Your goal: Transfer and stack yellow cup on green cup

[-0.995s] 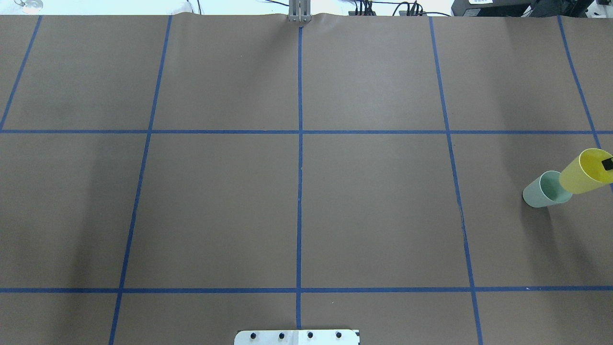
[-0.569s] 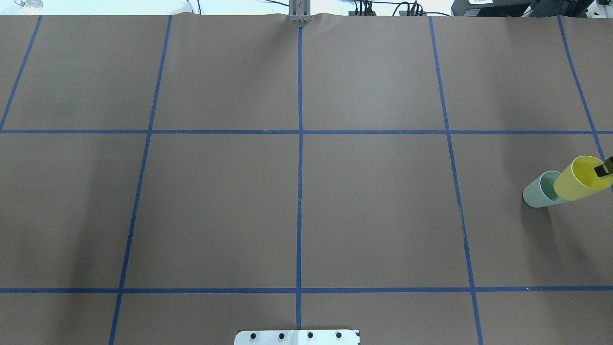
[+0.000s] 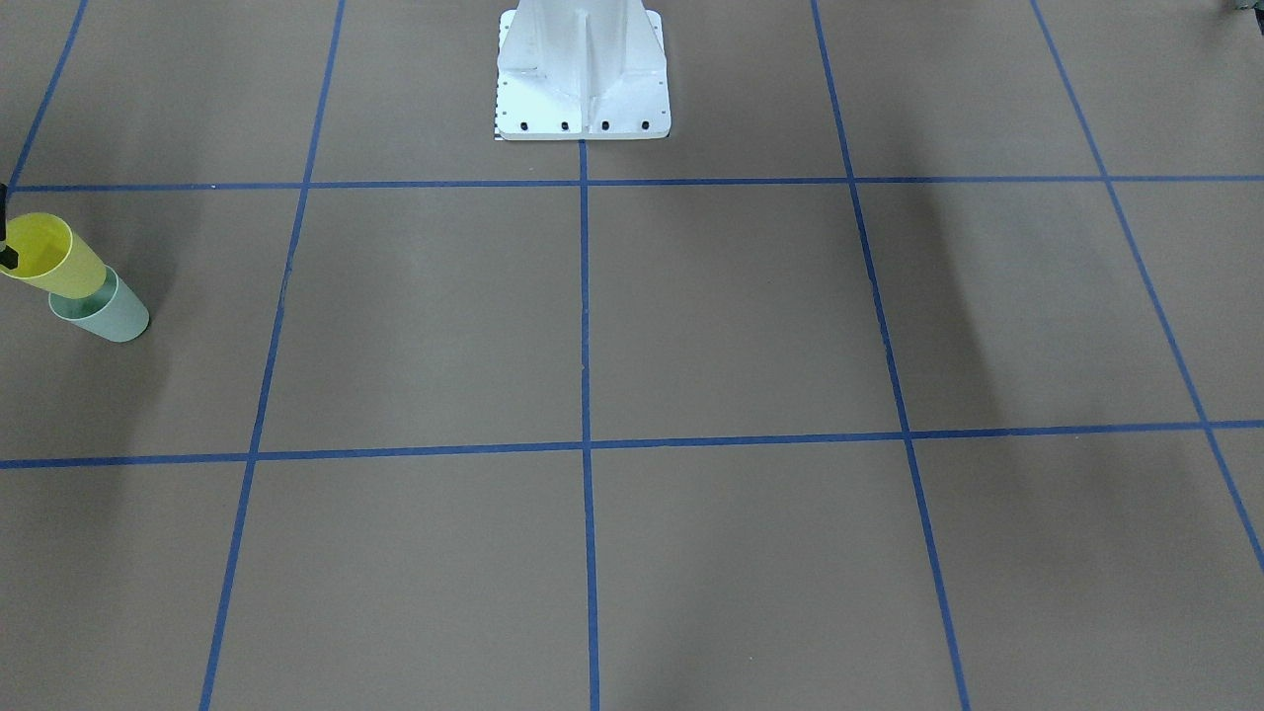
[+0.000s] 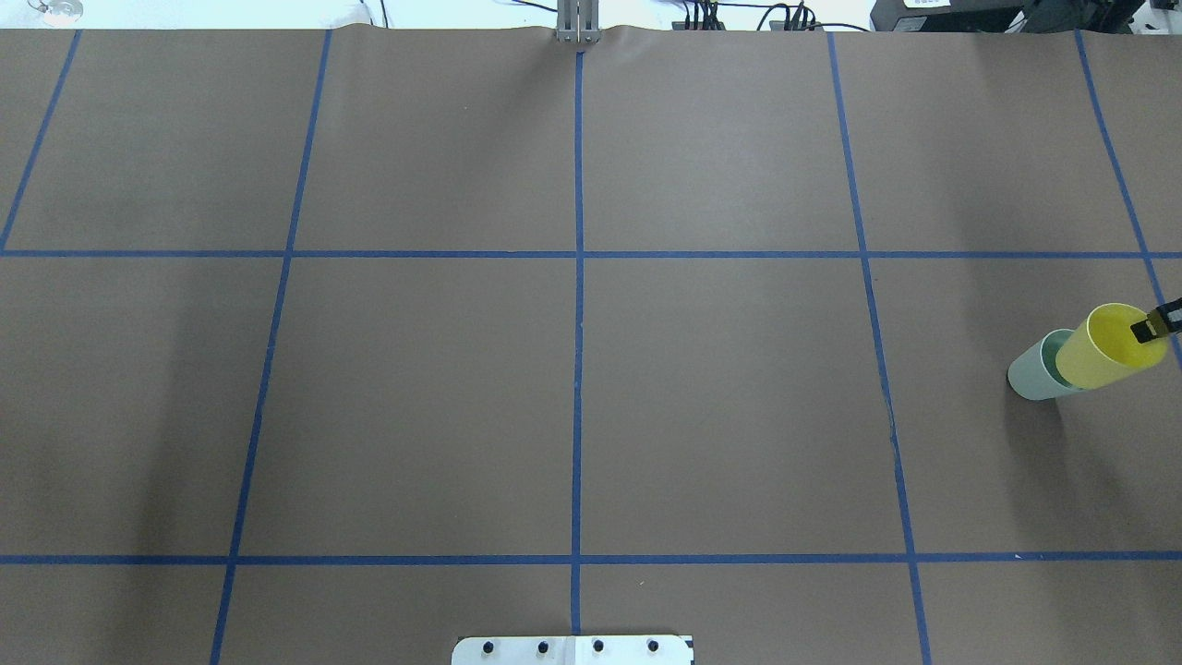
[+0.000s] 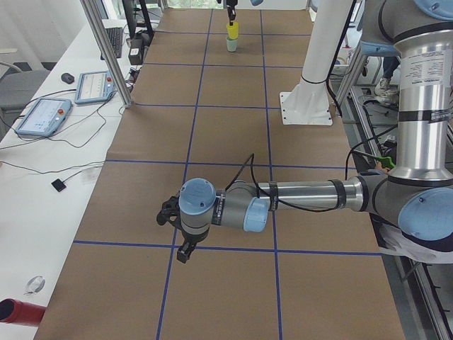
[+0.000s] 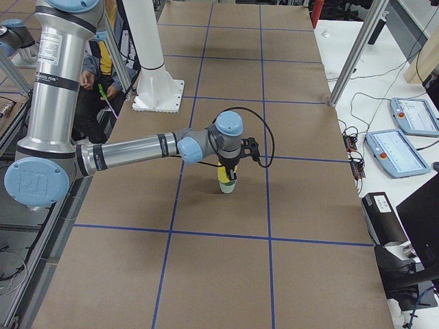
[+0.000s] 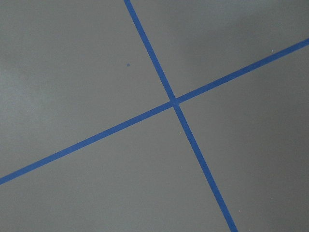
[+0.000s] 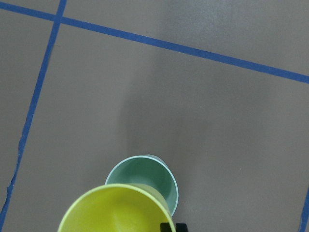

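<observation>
The yellow cup hangs upright from my right gripper, which is shut on its rim, one finger inside. Its base is at the mouth of the pale green cup, which stands on the table near the right edge. I cannot tell how deep it sits. The front view shows the yellow cup over the green cup. In the right wrist view the yellow cup covers part of the green cup. My left gripper shows only in the exterior left view, low over the table; I cannot tell its state.
The white robot pedestal stands at the table's near middle edge. Blue tape lines grid the brown table. A side bench holds tablets and cables, and a metal post stands at the table edge.
The yellow cup has moved left and down toward the green cup and now covers more of its opening. The green cup has not moved.
</observation>
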Tool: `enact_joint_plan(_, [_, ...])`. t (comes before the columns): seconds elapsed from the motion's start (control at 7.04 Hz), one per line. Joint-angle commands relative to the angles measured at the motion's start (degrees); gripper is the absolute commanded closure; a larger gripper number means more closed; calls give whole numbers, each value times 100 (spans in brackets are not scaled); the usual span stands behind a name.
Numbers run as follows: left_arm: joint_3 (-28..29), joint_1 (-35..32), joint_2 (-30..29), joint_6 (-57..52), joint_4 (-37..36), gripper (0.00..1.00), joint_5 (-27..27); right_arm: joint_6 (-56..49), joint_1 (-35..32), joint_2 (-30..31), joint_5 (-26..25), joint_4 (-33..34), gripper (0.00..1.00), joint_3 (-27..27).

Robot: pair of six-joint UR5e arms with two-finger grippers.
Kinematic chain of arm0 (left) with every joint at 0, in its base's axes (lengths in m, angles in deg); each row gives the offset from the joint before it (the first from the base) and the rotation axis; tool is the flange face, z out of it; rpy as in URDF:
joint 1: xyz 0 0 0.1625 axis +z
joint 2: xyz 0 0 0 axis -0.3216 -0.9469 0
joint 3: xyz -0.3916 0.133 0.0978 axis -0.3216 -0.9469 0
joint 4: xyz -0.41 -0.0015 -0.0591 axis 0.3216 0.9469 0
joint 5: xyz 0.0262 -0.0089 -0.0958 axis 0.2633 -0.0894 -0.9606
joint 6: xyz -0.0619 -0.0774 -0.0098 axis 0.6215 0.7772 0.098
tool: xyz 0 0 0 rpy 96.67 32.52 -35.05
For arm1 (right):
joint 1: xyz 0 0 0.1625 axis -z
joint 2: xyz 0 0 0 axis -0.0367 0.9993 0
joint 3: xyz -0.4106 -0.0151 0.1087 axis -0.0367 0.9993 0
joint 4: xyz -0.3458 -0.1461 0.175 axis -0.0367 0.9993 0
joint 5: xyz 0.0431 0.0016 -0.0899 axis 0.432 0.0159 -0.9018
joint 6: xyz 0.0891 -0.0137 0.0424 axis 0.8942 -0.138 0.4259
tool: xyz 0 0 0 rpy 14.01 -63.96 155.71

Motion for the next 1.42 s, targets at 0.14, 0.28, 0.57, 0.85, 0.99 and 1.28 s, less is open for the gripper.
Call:
enact_joint_plan(0.14, [2,0,0,5,0,0,0,0,25,-108,-34,9,100,64])
enact_joint_plan(0.28, [-6,0,0,-4,0,0,0,0,25,-169,-112,9,100,126])
enact_joint_plan(0.57, [2,0,0,-4,0,0,0,0,25,-267,-140,9,100,214])
enact_joint_plan(0.85, [2,0,0,-4,0,0,0,-9,33,-267,-113,0,75,214])
enact_joint_plan(0.99, [-6,0,0,5,0,0,0,-9,42,-267,-113,0,2,197])
enact_joint_plan(1.28, [-6,0,70,-4,9,0,0,-9,34,-371,-122,0,0,153])
